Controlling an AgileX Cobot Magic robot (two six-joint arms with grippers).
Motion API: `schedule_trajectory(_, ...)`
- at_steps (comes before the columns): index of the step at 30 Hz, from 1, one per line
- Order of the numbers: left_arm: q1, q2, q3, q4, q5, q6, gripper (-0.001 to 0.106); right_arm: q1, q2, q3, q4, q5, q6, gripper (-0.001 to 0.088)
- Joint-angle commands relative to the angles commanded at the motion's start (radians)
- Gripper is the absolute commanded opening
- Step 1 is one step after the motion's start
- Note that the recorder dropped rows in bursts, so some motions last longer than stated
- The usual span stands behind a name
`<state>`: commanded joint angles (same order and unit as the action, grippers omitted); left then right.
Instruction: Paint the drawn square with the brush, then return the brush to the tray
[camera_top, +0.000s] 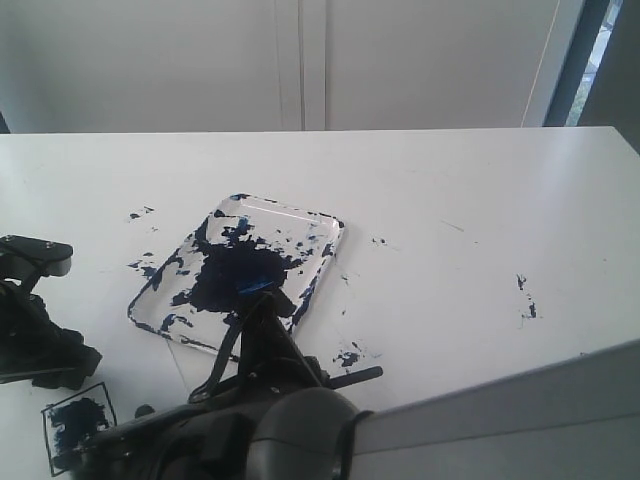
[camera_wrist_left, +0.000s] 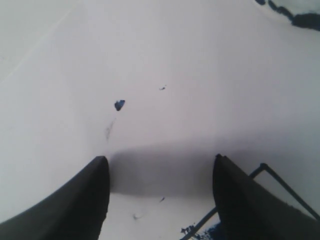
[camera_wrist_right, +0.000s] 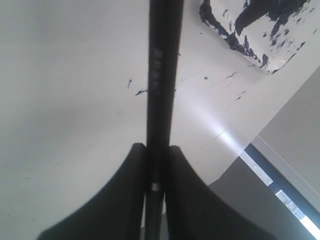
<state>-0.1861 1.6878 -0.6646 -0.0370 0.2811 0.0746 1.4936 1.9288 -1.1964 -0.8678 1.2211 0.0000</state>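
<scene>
1. My right fingers (camera_wrist_right: 131, 192) are clamped on the brush (camera_wrist_right: 161, 75), one on each side of the shaft.
2. The brush's long axis runs out on both sides of them, crosswise to the gripper. Both ends are out of the wrist view, so I cannot tell which way the wet tip points.
3. In the right wrist view, the tray (camera_top: 290, 209) lies just off to one side of the shaft, not under it.
4. In the exterior view, the right arm reaches up to the tray's near rim. The tray's long axis runs from far to near-left across the table (camera_top: 480, 220).
5. I judge the coming move to be more painting of the drawn square, with the brush still held.
6. My left fingers (camera_wrist_left: 85, 200) stand apart and hold nothing. They sit beside the drawn square (camera_top: 78, 425), already daubed dark, farther from the tray.
</scene>
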Motion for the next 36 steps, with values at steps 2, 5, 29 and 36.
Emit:
schedule_trajectory(2, 0.0, 0.0, 0.0, 0.0, 0.0, 0.0, 0.064, 0.0, 0.007, 0.0, -0.014, 0.0, 0.006, 0.0)
schedule_trajectory(5, 0.0, 0.0, 0.0, 0.0, 0.0, 0.0, 0.064, 0.0, 0.037, -0.002, -0.047, 0.0, 0.029, 0.0)
schedule_trajectory(29, 0.0, 0.0, 0.0, 0.0, 0.0, 0.004, 0.064, -0.088, 0.107, -0.052, -0.179, -0.023, 0.12, 0.0)
schedule_trajectory(36, 0.0, 0.0, 0.0, 0.0, -0.005, 0.004, 0.064, -0.088, 0.107, -0.052, -0.179, -0.072, 0.136, 0.0)
